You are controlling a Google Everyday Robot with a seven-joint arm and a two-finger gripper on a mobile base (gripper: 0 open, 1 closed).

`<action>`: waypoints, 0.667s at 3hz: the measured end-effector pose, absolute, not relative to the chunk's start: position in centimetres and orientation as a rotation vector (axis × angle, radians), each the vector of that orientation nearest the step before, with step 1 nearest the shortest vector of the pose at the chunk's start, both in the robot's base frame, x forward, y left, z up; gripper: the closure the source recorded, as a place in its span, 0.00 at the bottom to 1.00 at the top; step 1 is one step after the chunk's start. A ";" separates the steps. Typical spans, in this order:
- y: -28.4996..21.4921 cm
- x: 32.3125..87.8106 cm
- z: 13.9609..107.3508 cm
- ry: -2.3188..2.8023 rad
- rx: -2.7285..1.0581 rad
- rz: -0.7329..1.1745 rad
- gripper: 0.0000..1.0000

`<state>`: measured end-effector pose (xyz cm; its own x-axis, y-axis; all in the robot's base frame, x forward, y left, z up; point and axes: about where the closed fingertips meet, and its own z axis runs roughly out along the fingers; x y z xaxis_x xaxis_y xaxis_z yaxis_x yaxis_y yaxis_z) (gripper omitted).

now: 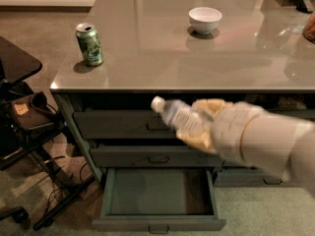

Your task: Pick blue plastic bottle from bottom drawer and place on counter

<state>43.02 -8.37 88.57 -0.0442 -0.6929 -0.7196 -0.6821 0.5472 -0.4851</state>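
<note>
The gripper [201,125] is clamped around the blue plastic bottle [177,115], cap pointing left, in front of the upper drawers and just under the counter [197,63] edge. The bottom drawer [157,224] sits open and empty. My worry is the bottle clipping the counter lip on the way up and twisting loose, since the grip looks near its base, I think

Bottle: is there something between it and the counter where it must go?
Nothing visible blocks it. The gripper holds the bottle before the top drawer, just below the front edge of the counter. The can stands at the left and the bowl farther back, both off the direct way.
</note>
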 end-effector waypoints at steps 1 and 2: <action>-7.8 47.9 92.8 1.748 -1.184 -0.102 1.00; -7.7 47.9 92.8 1.747 -1.186 -0.102 1.00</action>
<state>47.88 -7.71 92.84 -0.0395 -0.7446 -0.6664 -0.6617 0.5192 -0.5409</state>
